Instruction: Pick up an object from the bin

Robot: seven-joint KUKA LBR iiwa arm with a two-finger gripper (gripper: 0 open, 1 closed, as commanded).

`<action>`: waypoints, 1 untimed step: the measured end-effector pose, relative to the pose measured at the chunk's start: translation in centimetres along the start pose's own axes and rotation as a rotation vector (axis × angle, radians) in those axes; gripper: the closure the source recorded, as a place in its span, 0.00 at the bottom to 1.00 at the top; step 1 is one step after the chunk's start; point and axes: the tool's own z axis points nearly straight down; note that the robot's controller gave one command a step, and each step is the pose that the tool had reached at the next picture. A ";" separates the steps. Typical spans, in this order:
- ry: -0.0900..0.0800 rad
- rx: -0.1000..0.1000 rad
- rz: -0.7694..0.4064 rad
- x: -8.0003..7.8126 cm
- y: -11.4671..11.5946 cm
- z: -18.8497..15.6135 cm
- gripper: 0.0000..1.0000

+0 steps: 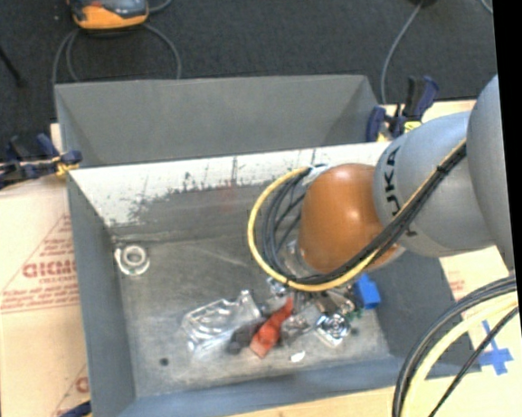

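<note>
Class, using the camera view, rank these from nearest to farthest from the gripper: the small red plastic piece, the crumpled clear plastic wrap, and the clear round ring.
1. The small red plastic piece, just below and left of the gripper.
2. The crumpled clear plastic wrap, further left in the same heap.
3. The clear round ring, alone near the left wall of the bin.

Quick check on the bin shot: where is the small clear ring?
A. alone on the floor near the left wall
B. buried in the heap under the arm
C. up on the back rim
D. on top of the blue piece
A: the clear ring lies by itself on the bare floor of the bin near its left wall, well apart from the heap of clear plastic and the red piece below the arm's orange cover.
</note>
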 end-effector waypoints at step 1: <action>-0.008 0.004 -0.078 0.9 -1.5 -18.3 1.00</action>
